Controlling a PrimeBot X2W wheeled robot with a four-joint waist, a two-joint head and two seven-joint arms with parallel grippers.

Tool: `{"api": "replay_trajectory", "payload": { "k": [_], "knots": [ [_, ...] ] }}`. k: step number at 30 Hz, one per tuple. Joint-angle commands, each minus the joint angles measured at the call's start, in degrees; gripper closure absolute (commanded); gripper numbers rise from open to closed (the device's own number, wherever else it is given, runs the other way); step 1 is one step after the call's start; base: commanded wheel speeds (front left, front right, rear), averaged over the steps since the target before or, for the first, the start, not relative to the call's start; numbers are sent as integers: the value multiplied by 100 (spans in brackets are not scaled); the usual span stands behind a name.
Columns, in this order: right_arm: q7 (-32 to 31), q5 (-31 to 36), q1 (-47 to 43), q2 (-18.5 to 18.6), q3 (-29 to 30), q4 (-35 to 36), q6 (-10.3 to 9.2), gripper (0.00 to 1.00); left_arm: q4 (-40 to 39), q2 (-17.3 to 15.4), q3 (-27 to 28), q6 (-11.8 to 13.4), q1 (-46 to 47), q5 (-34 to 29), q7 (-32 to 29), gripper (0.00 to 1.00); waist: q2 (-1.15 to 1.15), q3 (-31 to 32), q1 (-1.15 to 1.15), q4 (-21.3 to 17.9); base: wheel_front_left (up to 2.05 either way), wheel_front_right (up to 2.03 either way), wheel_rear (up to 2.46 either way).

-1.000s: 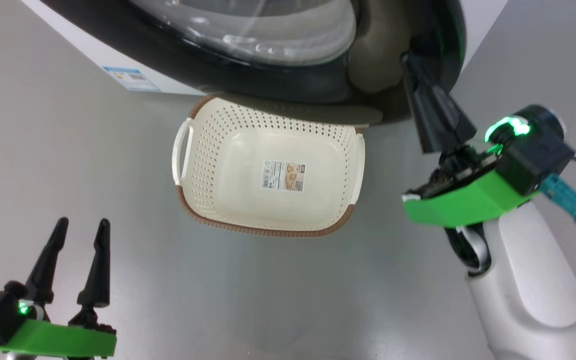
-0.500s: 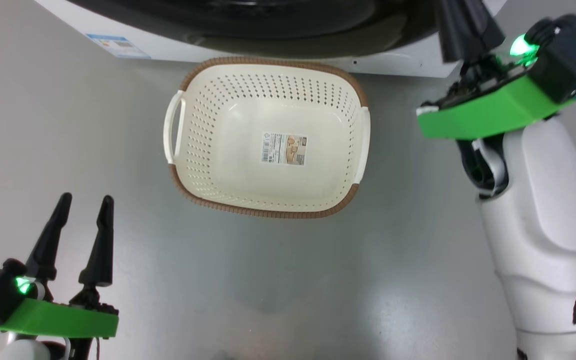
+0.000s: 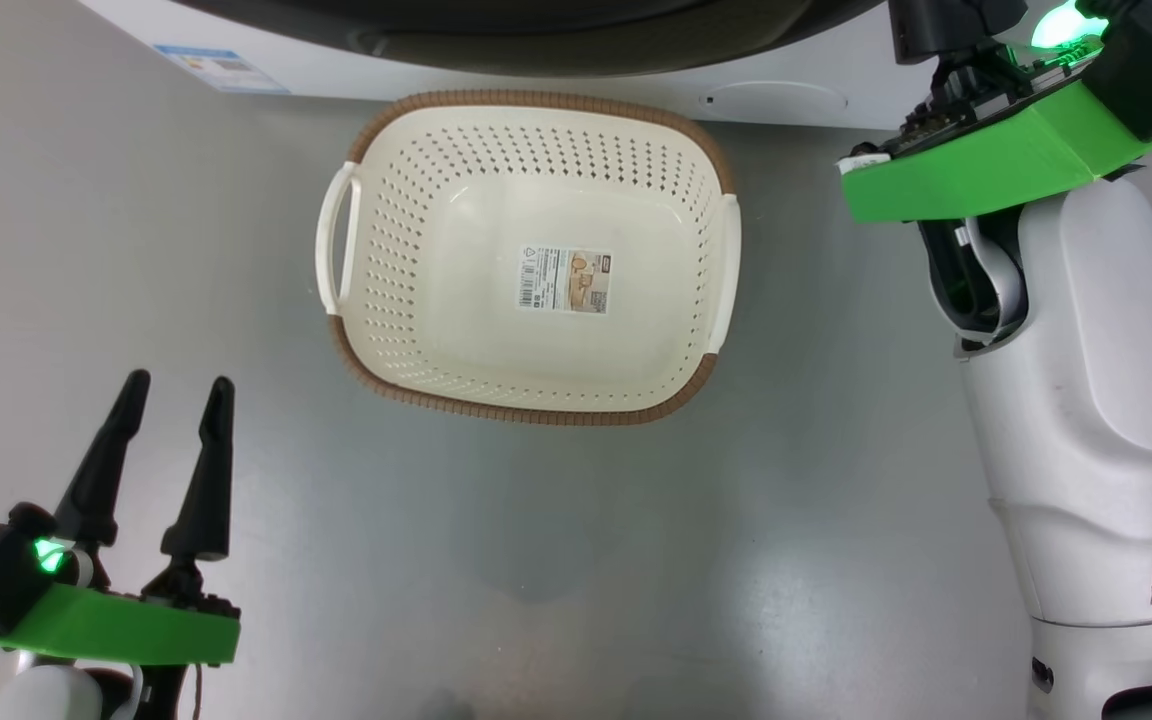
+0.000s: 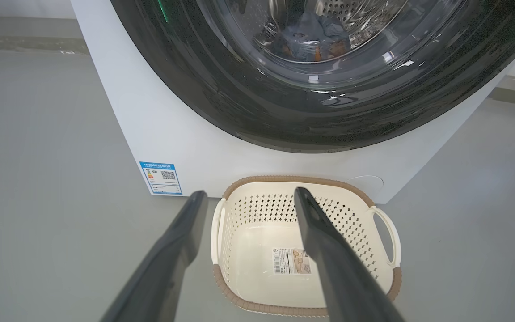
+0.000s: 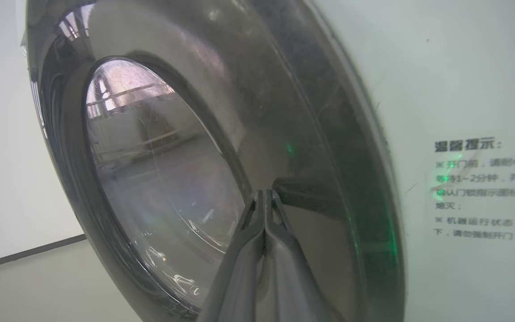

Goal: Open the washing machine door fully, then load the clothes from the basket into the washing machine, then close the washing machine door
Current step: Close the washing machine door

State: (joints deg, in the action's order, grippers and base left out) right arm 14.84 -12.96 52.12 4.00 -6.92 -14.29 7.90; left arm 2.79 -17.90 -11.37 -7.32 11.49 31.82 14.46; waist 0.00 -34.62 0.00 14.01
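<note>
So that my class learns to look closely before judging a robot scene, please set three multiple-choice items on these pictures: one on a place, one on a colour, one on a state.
1. Where do the clothes lie?
A: in the basket
B: behind the glass of the washing machine door
C: in the left gripper

2. What colour is the basket's rim?
A: brown
B: blue
C: green

3. How does the left gripper stand?
A: shut on the clothes
B: shut on a basket handle
C: open, holding nothing

Answers:
1 B, the blue bundle shows through the glass in the left wrist view.
2 A, a brown braided band runs round the top.
3 C, its fingers stand apart with nothing between them.
</note>
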Motion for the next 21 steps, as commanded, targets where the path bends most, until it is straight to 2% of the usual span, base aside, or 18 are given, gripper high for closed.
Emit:
{"api": "replay_trajectory", "payload": {
  "k": [1, 8, 15, 21],
  "knots": [
    [16, -97, 141, -113, -47, 78, -42, 100, -94, -227, 230, -17, 96, 27, 54, 0, 0, 44, 0, -34, 0, 0, 0],
    [16, -389, -235, -113, -322, 1, -42, 100, -74, -198, 332, -17, -1, -27, 54, 0, 0, 348, 0, -144, 0, 0, 0],
    [16, -599, -1074, -113, -365, 211, -42, 100, -29, -177, 472, -17, -229, -123, 54, 0, 0, 812, 0, -315, 0, 0, 0],
    [16, -245, -1720, -113, -450, 347, -42, 100, -14, -150, 654, -17, -474, -238, 54, 0, 0, 1188, 0, -524, 0, 0, 0]
  ]
}}
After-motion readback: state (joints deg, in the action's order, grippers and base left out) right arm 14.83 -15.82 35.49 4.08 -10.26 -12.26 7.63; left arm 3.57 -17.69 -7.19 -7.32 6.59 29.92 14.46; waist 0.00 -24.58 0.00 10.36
